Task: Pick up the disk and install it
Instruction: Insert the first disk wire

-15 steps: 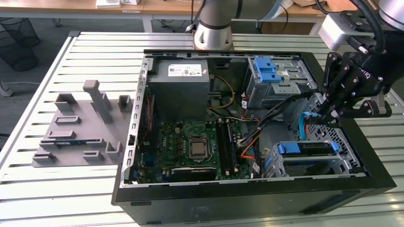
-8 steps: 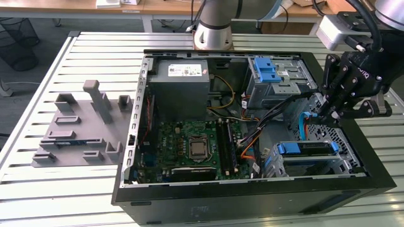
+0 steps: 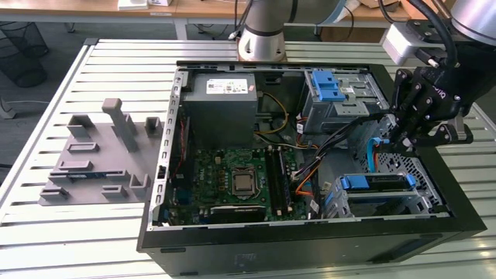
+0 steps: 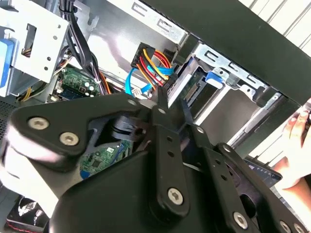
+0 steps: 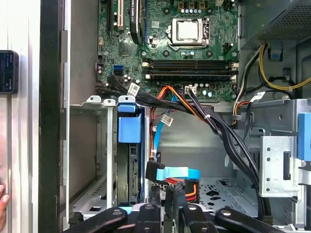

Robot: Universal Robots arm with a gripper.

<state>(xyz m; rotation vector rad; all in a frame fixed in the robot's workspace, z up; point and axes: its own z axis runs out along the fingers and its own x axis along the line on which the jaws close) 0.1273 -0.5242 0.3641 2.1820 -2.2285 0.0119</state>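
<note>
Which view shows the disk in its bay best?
The first wrist view: the disk stands edge-on in the silver drive cage, blue carrier tab up. The exterior view shows it smaller, from above. The second wrist view catches part of it behind the tool.

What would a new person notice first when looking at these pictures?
The open black computer case lies on the slatted table, its green motherboard exposed in the middle. The black gripper hangs over the case's side at the exterior view's right, above the drive bays. In the cage near the front sits the disk with its bright blue carrier, and a grey fixture rests on the table at the exterior view's left.
</note>
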